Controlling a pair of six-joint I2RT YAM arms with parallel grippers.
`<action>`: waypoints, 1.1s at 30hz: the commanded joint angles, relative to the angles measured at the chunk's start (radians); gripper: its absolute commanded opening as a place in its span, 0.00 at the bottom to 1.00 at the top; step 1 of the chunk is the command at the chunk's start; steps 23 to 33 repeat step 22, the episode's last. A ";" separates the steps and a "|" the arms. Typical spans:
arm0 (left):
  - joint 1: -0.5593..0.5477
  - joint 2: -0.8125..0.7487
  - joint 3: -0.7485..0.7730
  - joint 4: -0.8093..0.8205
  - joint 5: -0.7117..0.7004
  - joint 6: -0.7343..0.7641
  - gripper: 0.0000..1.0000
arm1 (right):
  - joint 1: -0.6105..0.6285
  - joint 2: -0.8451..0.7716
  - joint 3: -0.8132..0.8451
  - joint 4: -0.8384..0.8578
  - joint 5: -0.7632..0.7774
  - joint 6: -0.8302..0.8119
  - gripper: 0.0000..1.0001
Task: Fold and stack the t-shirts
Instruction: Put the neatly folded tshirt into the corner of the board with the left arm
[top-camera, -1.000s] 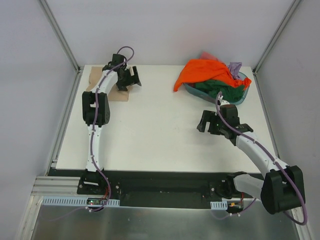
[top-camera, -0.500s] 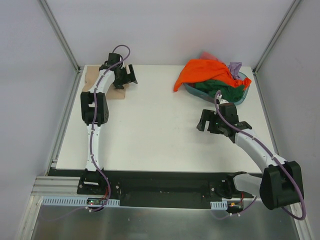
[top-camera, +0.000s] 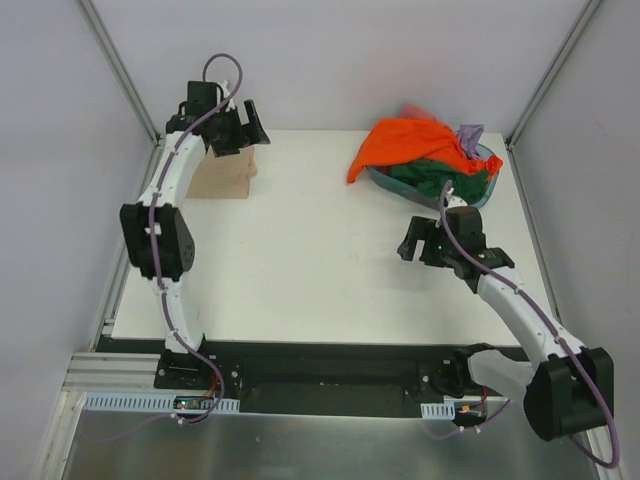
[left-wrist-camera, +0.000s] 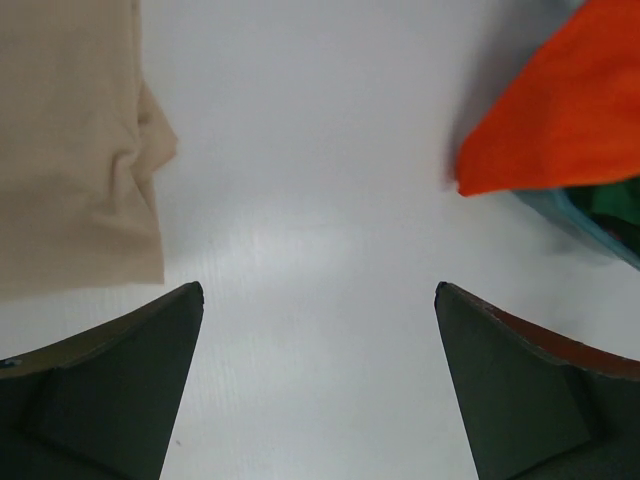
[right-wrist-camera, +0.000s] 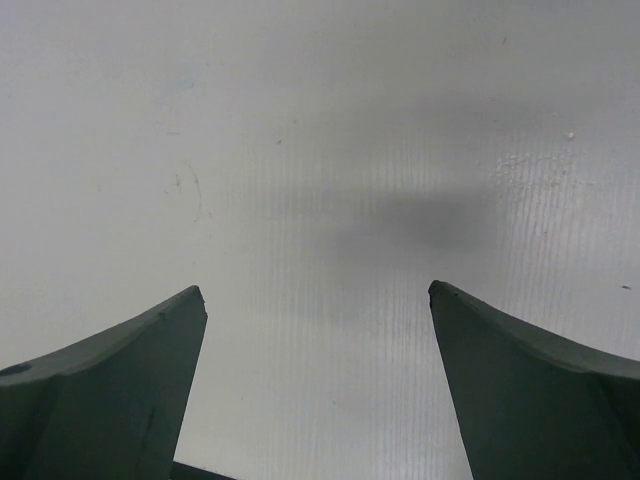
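Observation:
A folded tan-beige t-shirt (top-camera: 225, 175) lies at the table's far left; it also shows in the left wrist view (left-wrist-camera: 70, 140). My left gripper (top-camera: 240, 128) is raised above its far edge, open and empty (left-wrist-camera: 318, 290). A bright orange t-shirt (top-camera: 405, 143) drapes over a teal basin (top-camera: 485, 190) at the far right, with a dark green shirt (top-camera: 445, 178), a lilac one (top-camera: 470, 133) and a pinkish red one (top-camera: 413, 109) in it. The orange shirt shows in the left wrist view (left-wrist-camera: 570, 110). My right gripper (top-camera: 420, 243) is open and empty over bare table (right-wrist-camera: 318, 290), just in front of the basin.
The white table (top-camera: 310, 250) has metal frame posts at its back corners (top-camera: 120, 70). Grey walls stand on both sides. The arm bases sit on a black rail (top-camera: 320, 375) at the near edge.
My left gripper has lifted off the tan shirt and moved back and left, uncovering the folded shirt. My right gripper has stayed in about the same place.

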 joint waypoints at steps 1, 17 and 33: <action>-0.084 -0.405 -0.237 0.074 0.030 -0.011 0.99 | -0.007 -0.155 -0.027 -0.028 0.025 0.039 0.96; -0.285 -1.503 -1.489 0.277 -0.436 -0.250 0.99 | -0.005 -0.654 -0.252 -0.075 0.266 0.056 0.96; -0.285 -1.531 -1.472 0.252 -0.418 -0.233 0.99 | -0.005 -0.695 -0.252 -0.071 0.284 0.052 0.96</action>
